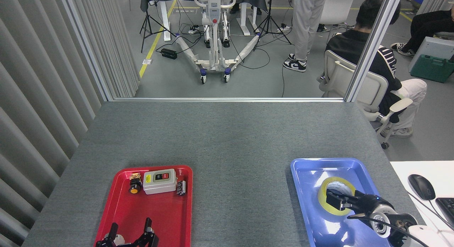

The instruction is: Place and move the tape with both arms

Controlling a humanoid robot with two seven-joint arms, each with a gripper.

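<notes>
I see the tape (pixel 334 196) lying flat in the blue tray (pixel 308 201) on the right of the grey worktop (pixel 227 144). My right gripper (pixel 336 201) sits over the roll's near rim, but I cannot tell whether its fingers grip it. My left gripper (pixel 130 232) hovers over the red tray (pixel 159 211), fingers spread and empty, near the grey switch box (pixel 159 181).
</notes>
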